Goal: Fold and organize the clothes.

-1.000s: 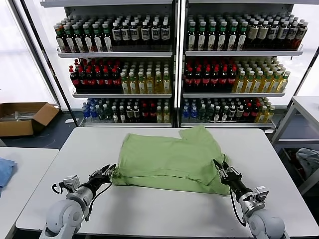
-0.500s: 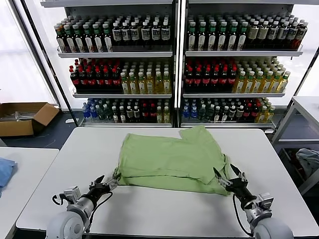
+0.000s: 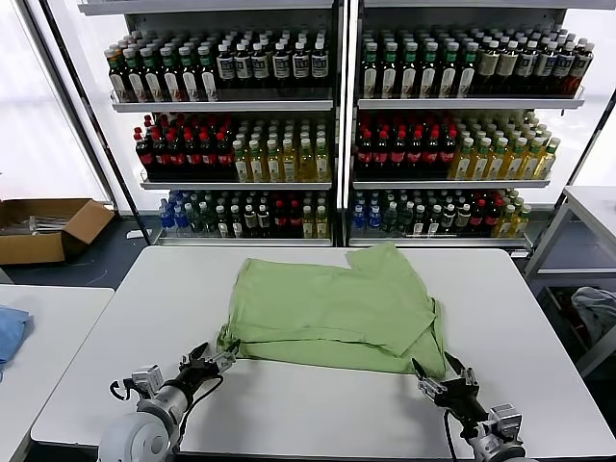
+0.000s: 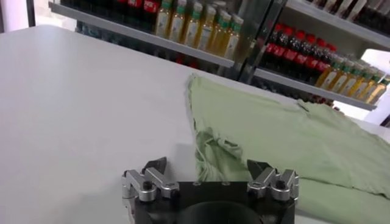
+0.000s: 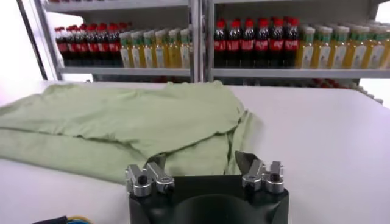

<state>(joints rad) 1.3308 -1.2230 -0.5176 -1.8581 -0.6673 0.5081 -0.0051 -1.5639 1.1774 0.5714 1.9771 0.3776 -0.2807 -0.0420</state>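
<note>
A light green shirt (image 3: 335, 310) lies folded over on the white table (image 3: 289, 404), its near edge doubled. It also shows in the left wrist view (image 4: 274, 140) and the right wrist view (image 5: 122, 122). My left gripper (image 3: 212, 360) is open and empty, just in front of the shirt's near left corner. In its wrist view that gripper (image 4: 207, 167) faces the bunched corner. My right gripper (image 3: 438, 377) is open and empty, just in front of the shirt's near right corner. In its wrist view that gripper (image 5: 201, 163) sits at the shirt's near edge.
Shelves of bottles (image 3: 337, 135) stand behind the table. A second table with a light blue cloth (image 3: 8, 332) is at the left. A cardboard box (image 3: 43, 226) lies on the floor at the left. Another table (image 3: 592, 207) stands at the right.
Both grippers have let go of the shirt's near corners and drawn back toward me. The shirt's near edge now lies flat on the table.
</note>
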